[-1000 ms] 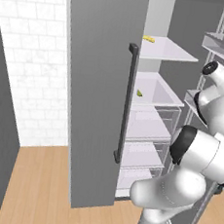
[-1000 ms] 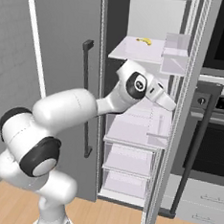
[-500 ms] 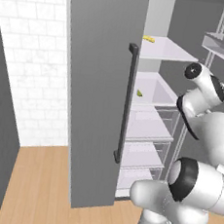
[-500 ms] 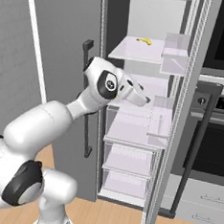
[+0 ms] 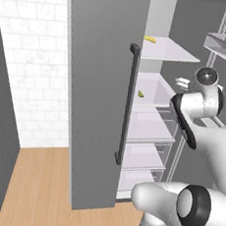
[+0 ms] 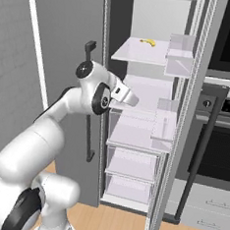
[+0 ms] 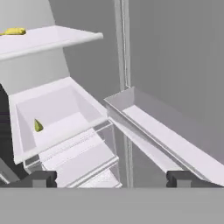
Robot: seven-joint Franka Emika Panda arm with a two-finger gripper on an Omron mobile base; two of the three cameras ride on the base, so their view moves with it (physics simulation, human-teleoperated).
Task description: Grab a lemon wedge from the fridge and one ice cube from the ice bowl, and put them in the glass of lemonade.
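Lemon wedge on white middle shelf — fridge door open | gripper spread, empty

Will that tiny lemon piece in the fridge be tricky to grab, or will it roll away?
The lemon wedge looks very small beside the open gripper, so it is probably light and easy to nudge aside. Its pointed shape suggests it would tip or slide, not roll far. It lies alone on a smooth white shelf, so it may skid.
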